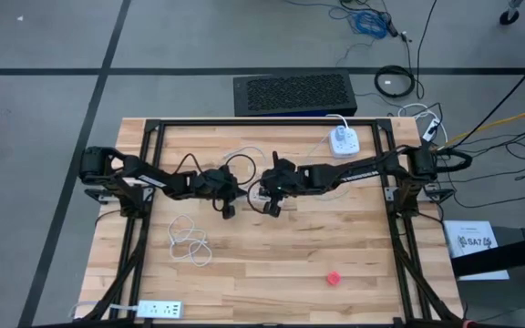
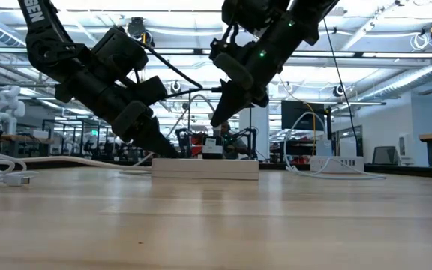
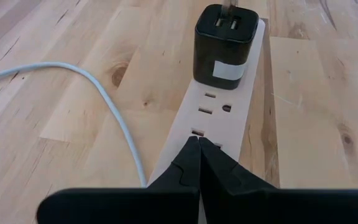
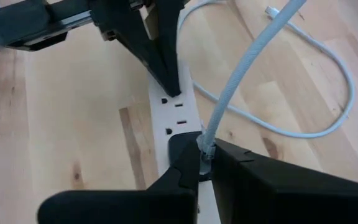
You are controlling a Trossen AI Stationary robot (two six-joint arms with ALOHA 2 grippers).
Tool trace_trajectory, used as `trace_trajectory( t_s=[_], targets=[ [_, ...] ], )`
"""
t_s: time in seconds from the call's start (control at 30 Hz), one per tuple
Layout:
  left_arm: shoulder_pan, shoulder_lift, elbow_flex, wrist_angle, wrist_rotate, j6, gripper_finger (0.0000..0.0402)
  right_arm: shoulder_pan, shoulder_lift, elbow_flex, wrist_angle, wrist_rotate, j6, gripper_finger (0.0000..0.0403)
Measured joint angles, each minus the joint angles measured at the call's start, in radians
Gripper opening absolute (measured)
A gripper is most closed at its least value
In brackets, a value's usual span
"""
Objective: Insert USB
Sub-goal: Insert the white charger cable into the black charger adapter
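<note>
A white power strip [image 3: 222, 106] lies flat at the table's middle [image 1: 259, 193], with a black USB charger [image 3: 225, 43] plugged into its right end. My left gripper [image 3: 199, 142] is shut, its tips down on the strip's left part [image 2: 169, 152]. My right gripper [image 4: 205, 163] hangs above the charger end [image 2: 217, 120], shut on a white braided USB cable [image 4: 247, 68]. My right fingers partly hide the charger in the right wrist view, and the plug's tip does not show. My left gripper presses its shut fingertips [image 3: 191, 155] down on the strip's top face [image 3: 211, 134] near the left end. It comes slanting down from the table's left. The strip lies flat on the wood. My right gripper pinches the cable's end [image 4: 207, 147], right at the plug, between its two fingers. The fingers slant down from the table's right. The cable runs up and away from them, slack. Whether the plug touches the charger is hidden.
The strip's own white cord [image 3: 73, 81] curves off over the wood. A loose white cable coil [image 1: 190, 241], a second power strip [image 1: 158, 310], a small red thing [image 1: 334, 278] and a white outlet cube [image 1: 343, 139] lie elsewhere. Black frame rails [image 1: 135, 246] border the table.
</note>
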Motion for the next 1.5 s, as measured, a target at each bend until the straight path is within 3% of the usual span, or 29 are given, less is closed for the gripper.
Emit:
trace_trajectory(
  t_s=[0.53, 1.5],
  targets=[
    [0.000, 0.000, 0.000, 0.000, -0.001, 0.000, 0.0001, -0.011, 0.018, 0.000, 0.052, -0.019, -0.044, 0.0002],
    [0.000, 0.000, 0.000, 0.000, -0.001, 0.000, 0.0001, -0.012, 0.010, 0.000, -0.037, -0.052, -0.053, 0.0002]
  ],
)
